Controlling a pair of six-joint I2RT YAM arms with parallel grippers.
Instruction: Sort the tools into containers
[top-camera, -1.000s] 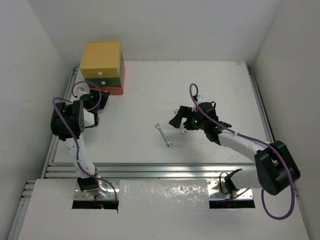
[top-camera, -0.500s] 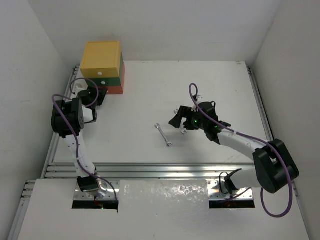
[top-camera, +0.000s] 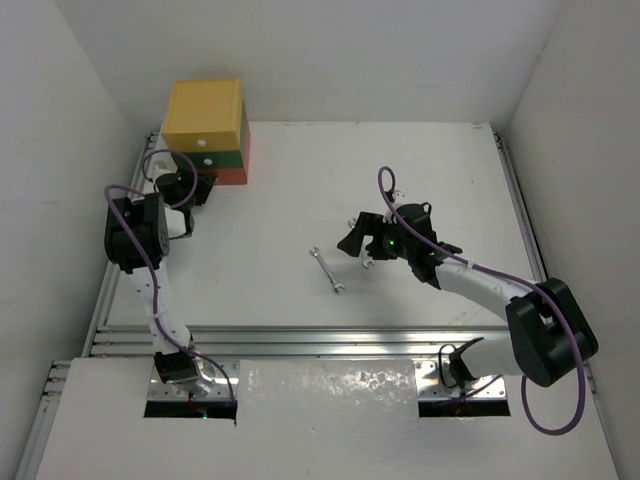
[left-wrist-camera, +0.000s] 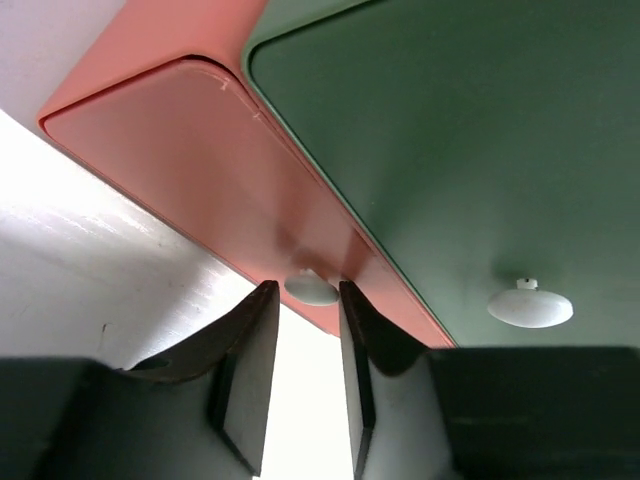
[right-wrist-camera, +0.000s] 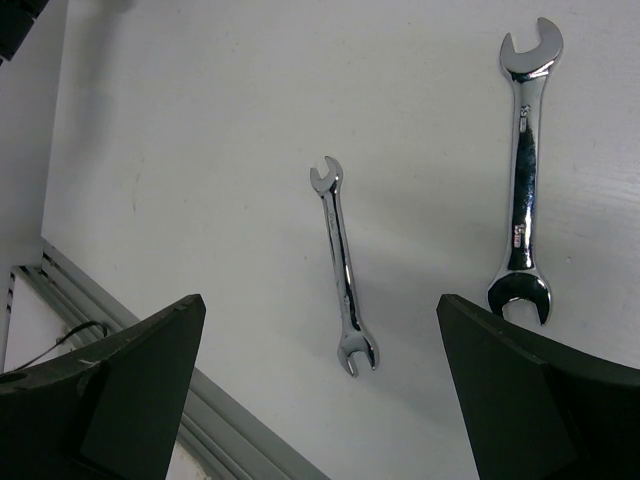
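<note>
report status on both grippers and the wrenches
Left gripper straddling knob of red-orange drawer, grip unconfirmed. Right gripper open over small wrench and large wrench, both on table. No obstruction seen.

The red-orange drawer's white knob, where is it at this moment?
In the left wrist view, the knob sits between the left end effector's fingers, on the red-orange drawer's front, left of the green drawer's knob.

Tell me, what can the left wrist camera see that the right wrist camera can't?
Only the left wrist: the red-orange drawer and dark green drawer, with the left gripper straddling the red one's white knob. Only the right wrist: a small wrench and a bigger wrench beneath the wide-open right gripper. Both: the white table and black fingers.
</note>
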